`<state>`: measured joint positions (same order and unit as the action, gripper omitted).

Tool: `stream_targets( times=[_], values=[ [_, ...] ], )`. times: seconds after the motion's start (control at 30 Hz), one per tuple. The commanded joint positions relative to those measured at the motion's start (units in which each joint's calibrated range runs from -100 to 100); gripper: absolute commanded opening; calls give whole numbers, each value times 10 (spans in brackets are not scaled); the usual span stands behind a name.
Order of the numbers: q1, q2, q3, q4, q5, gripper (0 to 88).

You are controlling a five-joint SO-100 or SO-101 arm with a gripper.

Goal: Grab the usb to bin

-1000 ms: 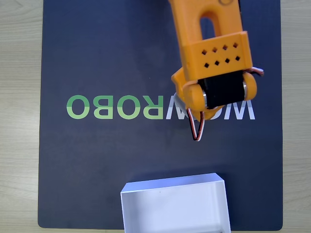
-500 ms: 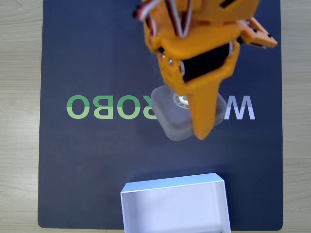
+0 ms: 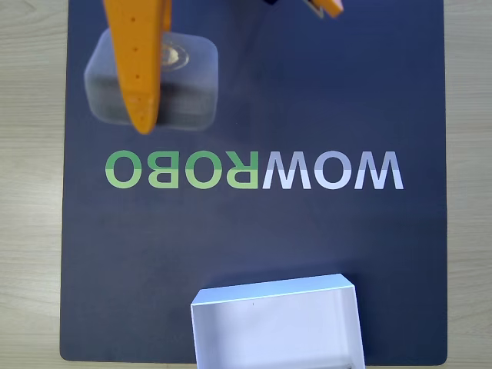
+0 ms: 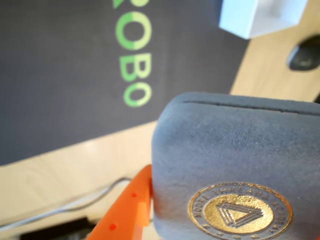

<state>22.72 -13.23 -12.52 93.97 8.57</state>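
Note:
The usb [image 3: 191, 77] is a dark grey rounded case with a gold triangle emblem. It hangs raised off the mat at the upper left of the fixed view, looking large and blurred. My gripper [image 3: 144, 111] is shut on it, with one orange finger [image 3: 137, 69] lying across its top and the other hidden under it. The wrist view has the usb [image 4: 235, 150] up close, with an orange finger [image 4: 127, 210] at its lower left edge. The bin [image 3: 270, 293], a shallow white box, stands at the mat's bottom edge, far from the gripper. It also appears in the wrist view's top right corner [image 4: 250, 20].
A dark mat [image 3: 369, 254] with WOWROBO lettering [image 3: 254, 170] covers a pale wooden table [image 3: 31, 231]. Another orange arm part [image 3: 324, 6] pokes in at the top edge. In the wrist view a grey cable [image 4: 60, 212] and a dark object [image 4: 305, 52] lie on the wood.
The gripper has swung from over the lettering at centre right to the upper left. It carried the usb up and away from the bin, which stayed put.

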Motion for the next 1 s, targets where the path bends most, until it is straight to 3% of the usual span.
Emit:
stream_targets(
  times=[0.0,0.13,0.3,0.57,0.97],
  values=[
    [6,26,-12,-37,-4,82],
    [1,120,-90,-62,-28,82],
    [-53,301,-306,-61,-52,82],
    [-115,563,-571,-87,-50,81],
    [-141,738,-626,-267,-48,81]
  ],
)
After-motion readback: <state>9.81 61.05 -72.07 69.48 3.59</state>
